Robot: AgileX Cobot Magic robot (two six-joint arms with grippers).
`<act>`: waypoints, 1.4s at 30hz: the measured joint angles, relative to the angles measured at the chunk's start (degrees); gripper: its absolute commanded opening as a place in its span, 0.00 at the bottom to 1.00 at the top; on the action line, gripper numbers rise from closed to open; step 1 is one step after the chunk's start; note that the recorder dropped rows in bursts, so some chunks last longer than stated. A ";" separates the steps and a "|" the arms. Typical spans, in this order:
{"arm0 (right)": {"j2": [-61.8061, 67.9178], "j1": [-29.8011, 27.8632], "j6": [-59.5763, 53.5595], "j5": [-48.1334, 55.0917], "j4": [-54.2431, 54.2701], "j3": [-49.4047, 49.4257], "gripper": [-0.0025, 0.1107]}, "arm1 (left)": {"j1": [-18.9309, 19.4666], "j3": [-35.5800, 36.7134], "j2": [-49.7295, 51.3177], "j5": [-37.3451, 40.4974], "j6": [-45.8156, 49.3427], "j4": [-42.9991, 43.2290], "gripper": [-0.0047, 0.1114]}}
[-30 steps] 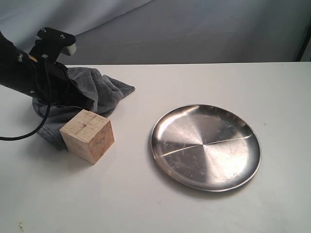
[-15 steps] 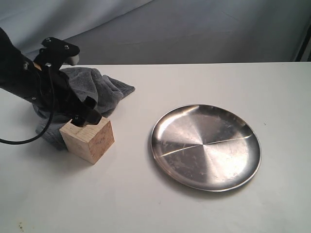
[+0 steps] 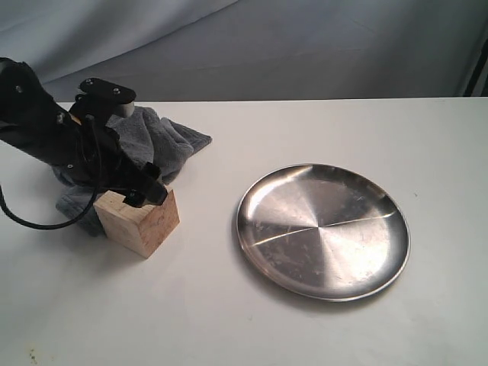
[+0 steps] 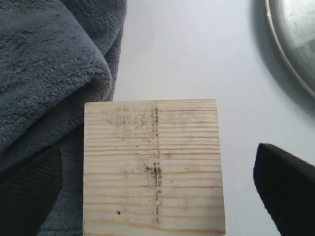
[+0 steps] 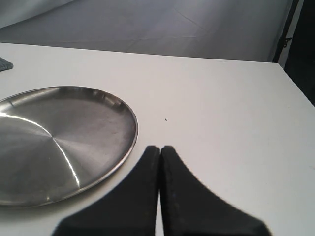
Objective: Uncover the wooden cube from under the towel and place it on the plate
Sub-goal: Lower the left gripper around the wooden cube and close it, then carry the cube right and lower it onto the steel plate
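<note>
At the frame's left, the wooden cube [image 3: 141, 222] sits against the towel [image 3: 164, 141], well apart from the plate [image 3: 323, 231]. It is pale, with fine parallel grain and 1 dark streak across its top. The left gripper [image 3: 145, 194] hangs spread wide over it, gripping nothing; the right gripper [image 5: 160, 162] is pressed closed, empty.

left gripper [image 3: 143, 195] at wooden cube [image 3: 145, 226] top | towel [image 3: 164, 142] bunched behind | plate [image 3: 322, 231] well apart

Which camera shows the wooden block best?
The left wrist view: the wooden cube fills much of the picture, grain lines clear. The exterior view shows it small, its top partly hidden by the left gripper. The right wrist view misses it.
</note>
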 measured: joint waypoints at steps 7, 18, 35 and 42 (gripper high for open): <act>0.00 0.00 0.00 0.00 0.00 0.00 0.02 | -0.61 0.00 3.76 -0.35 1.21 0.76 0.94; 0.00 0.00 0.00 0.00 0.00 0.00 0.02 | -0.61 0.00 7.30 -3.27 1.44 -0.19 0.25; 0.00 0.00 0.00 0.00 0.00 0.00 0.02 | -0.61 0.11 -1.44 3.18 1.68 -0.20 0.04; 0.00 0.00 0.00 0.00 0.00 0.00 0.02 | -0.71 0.11 -6.32 5.78 8.68 -8.01 0.04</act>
